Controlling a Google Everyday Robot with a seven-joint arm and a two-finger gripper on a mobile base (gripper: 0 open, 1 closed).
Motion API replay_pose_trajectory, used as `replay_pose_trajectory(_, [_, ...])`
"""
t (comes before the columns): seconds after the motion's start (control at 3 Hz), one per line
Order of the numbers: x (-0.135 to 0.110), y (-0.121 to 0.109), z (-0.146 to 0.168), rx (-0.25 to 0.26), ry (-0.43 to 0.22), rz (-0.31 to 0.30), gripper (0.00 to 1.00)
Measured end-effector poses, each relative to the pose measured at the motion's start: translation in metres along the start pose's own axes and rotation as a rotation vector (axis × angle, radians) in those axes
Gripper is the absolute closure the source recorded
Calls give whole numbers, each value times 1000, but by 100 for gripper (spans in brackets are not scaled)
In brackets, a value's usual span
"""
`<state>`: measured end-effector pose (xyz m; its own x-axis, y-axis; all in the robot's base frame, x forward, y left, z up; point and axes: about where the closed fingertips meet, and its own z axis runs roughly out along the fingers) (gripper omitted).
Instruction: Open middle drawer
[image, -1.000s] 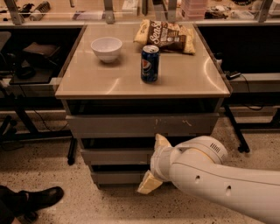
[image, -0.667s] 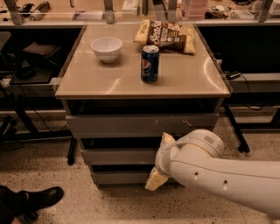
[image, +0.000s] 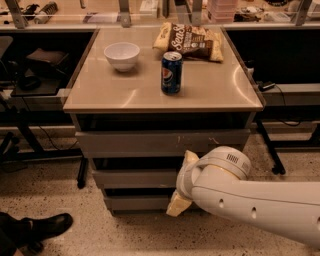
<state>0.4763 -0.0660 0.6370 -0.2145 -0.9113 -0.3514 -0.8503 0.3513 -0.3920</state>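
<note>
The middle drawer (image: 134, 178) is the mid-sized grey face in the cabinet under the beige table (image: 100, 92). It sits flush between the larger scratched top drawer (image: 160, 142) and the narrow bottom drawer (image: 135, 202). My gripper (image: 183, 182) is at the right part of the middle drawer's front. One cream finger (image: 190, 158) stands at the drawer's upper edge and the other at its lower edge, spread apart. My white arm (image: 250, 200) hides the drawer's right end.
On the table stand a white bowl (image: 122, 54), a blue soda can (image: 171, 73) and a brown chip bag (image: 192, 41). A black shoe (image: 47, 226) is on the floor at the lower left. Dark shelving and table legs flank the cabinet.
My gripper and arm have shifted slightly to the right along the drawer fronts. The drawers have not visibly moved.
</note>
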Motion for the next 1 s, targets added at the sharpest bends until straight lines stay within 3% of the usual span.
replay_pose_trajectory(0.33, [7,-10,5,25,28,12,0])
replay_pose_trajectory(0.67, [31,-31,29,84,152,31,0])
replay_pose_trajectory(1.0, [49,-34,55,72,179,33,0])
